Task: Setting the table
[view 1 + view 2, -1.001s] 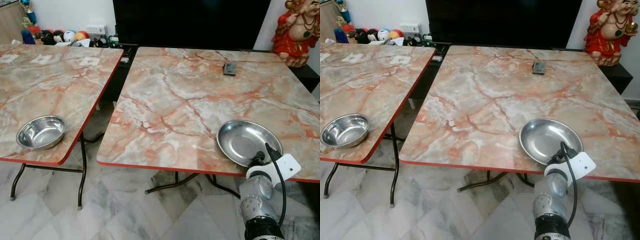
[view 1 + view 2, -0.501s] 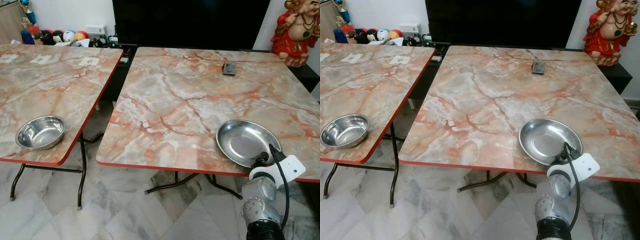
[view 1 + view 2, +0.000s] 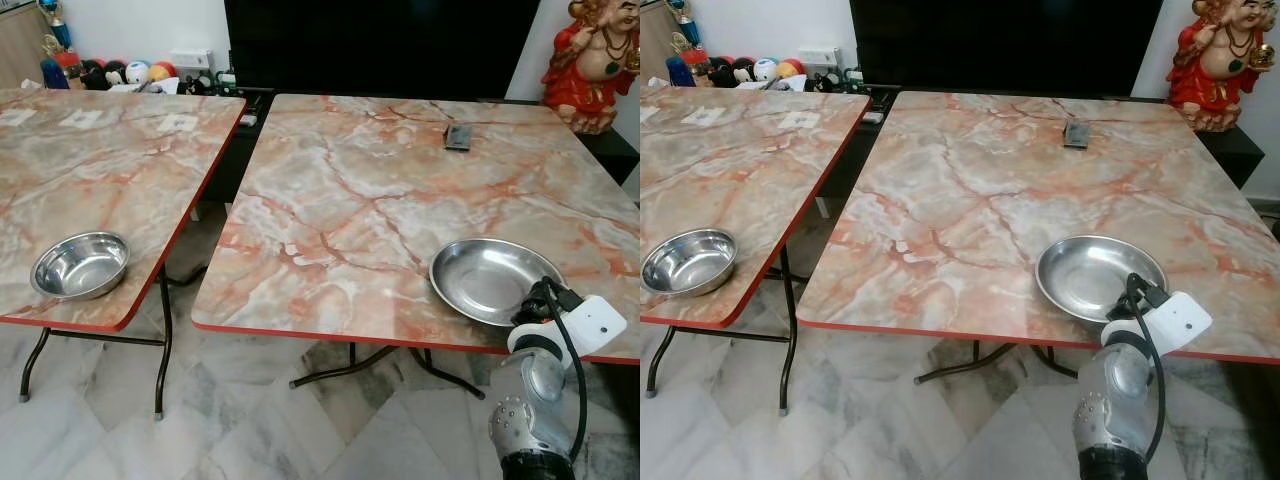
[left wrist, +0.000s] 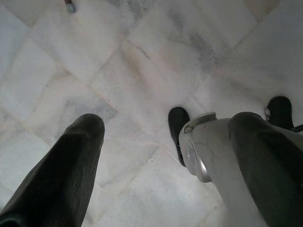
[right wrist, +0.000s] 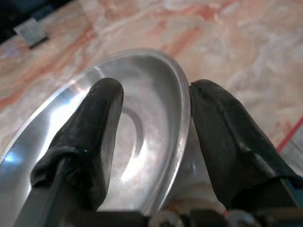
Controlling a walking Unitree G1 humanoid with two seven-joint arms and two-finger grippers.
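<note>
Shown: the plate-placing step of setting the table. A steel plate [image 3: 490, 281] sits tilted, its near rim raised, near the front edge of the right-hand marble table [image 3: 380, 180], at the lower right of the left eye view. The right gripper [image 5: 154, 137] sits at the plate's near rim; in the right wrist view its two fingers [image 5: 90, 137] stand apart, one over the inside of the plate and one outside the rim, which runs between them. They look parted rather than clamped, yet they hold the plate's near rim up off the table. The left gripper [image 4: 161, 156] hangs idle over the pale tiled floor [image 4: 142, 71], fingers wide apart and holding nothing. A steel bowl [image 3: 81, 265] waits near the front edge of the left-hand table [image 3: 90, 170], at the lower left, well apart from the plate. Judged next move: lower the rim to the table, draw the right gripper back clear of the rim without dragging the plate, then go to the bowl
</note>
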